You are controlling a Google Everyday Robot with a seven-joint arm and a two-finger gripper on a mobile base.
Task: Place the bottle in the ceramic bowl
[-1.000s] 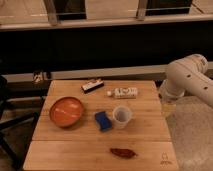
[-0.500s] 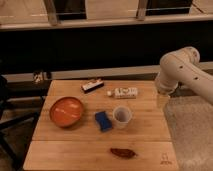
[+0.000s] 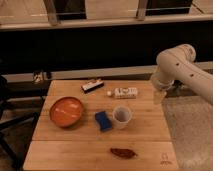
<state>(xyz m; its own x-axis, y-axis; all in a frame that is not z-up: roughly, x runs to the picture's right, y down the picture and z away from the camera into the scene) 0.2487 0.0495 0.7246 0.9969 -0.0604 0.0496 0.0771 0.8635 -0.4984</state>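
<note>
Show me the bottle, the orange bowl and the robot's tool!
bottle [image 3: 125, 93]: camera view, middle of its label.
ceramic bowl [image 3: 66, 111]: camera view, bare orange inside.
tool [image 3: 159, 94]: camera view, its lower end, by the right edge of the table [image 3: 150, 142], beyond the bottle.

Bottle [image 3: 123, 93] label: print shows, but I can read none of it.
Table [image 3: 150, 135] corner mark [image 3: 163, 161]: unreadable.
My gripper [image 3: 159, 95]: at the table's right edge, near the bottle.

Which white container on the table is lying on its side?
The bottle, flat on the table toward its back; the cup nearer the camera stands upright. The gripper is just past the table edge nearest the bottle.
</note>
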